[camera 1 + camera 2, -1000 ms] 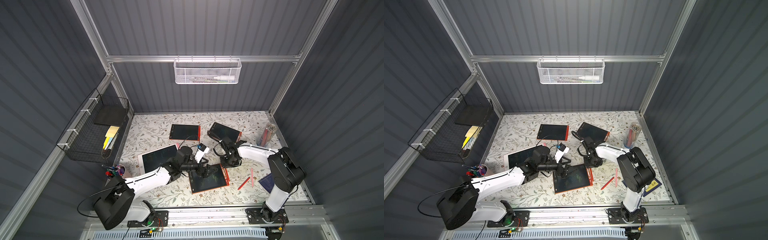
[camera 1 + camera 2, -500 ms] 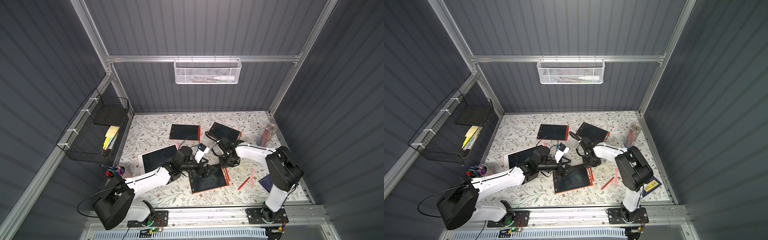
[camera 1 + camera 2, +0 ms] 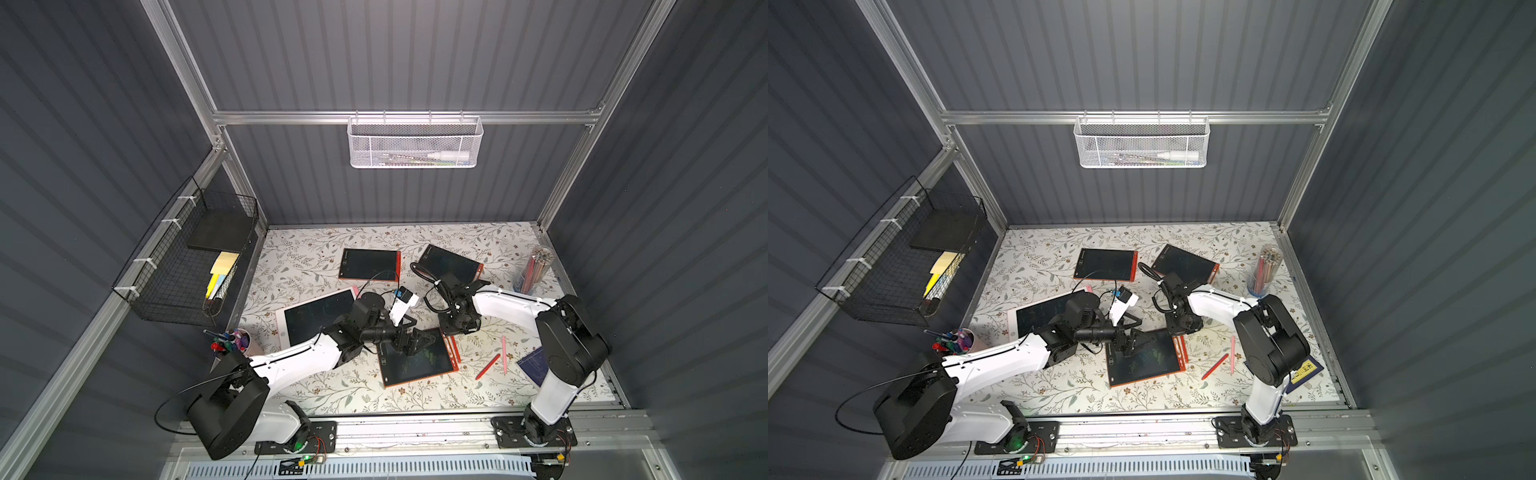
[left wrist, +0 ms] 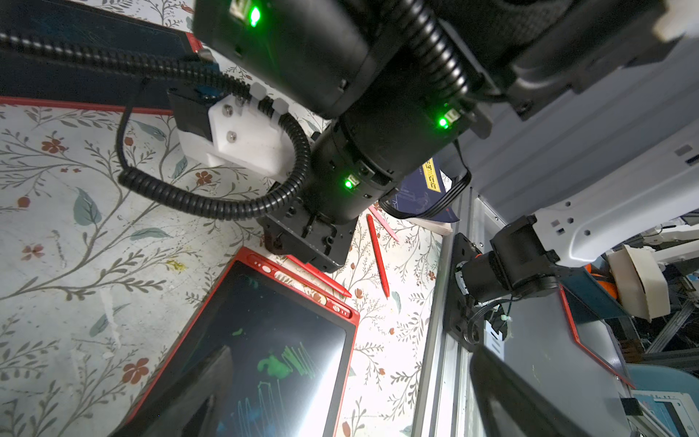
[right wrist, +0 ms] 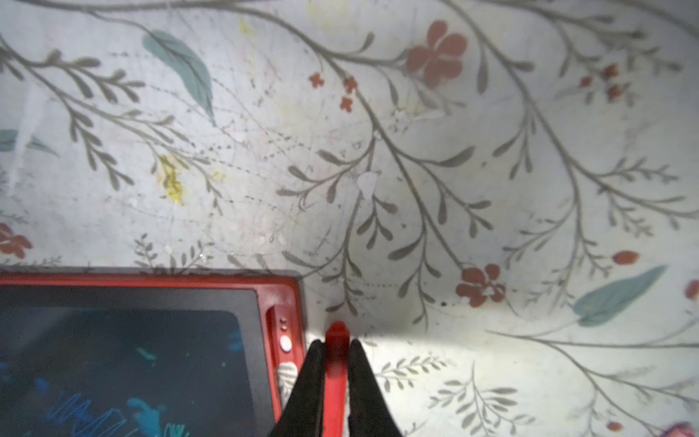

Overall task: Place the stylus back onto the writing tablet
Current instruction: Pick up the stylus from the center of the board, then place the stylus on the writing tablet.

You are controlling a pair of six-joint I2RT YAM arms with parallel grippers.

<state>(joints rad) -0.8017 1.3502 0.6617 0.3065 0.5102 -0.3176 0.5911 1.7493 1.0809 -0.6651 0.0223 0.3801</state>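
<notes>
Stylus: slim red plastic stylus [image 5: 336, 333], pinched in the right gripper. It sits just beside the tablet's button strip, off the frame and parallel to that edge.
Right gripper [image 5: 336, 342]: black fingers clamped on the stylus, with a short length showing past the fingertips.
Tablet: red-framed writing tablet with a dark, scribbled screen [image 3: 419, 365], flat on the floral table cover [image 3: 316, 257], front middle.
Left gripper [image 3: 411, 340]: jaws spread wide and holding nothing, over the tablet's far corner. It does not touch the screen.
Handling, stylus: looks light, stiff, thin and smooth, so it probably pivots or slips in a 2-finger pinch. Hold it across the shaft, nearer the middle than the end.
Handling, tablet: looks thin and light, and would likely slide if nudged at the edge, so steadying it seems wise.
Container 1: white mesh basket [image 3: 374, 149] on the back rail holds a white tube and some thin sticks.
Container 2: black wire basket [image 3: 166, 282] on the side wall holds yellow note pads and a black slab.
Container 3: clear cup [image 3: 525, 284] at the table's far side is packed with coloured pencils.
Container 4: pale cup [image 3: 246, 337] near the left arm holds markers in mixed colours.
Loose: 1 red stylus [image 3: 488, 366] and 1 pink stylus [image 3: 504, 353] lie on the cover, well apart from the tablet.
</notes>
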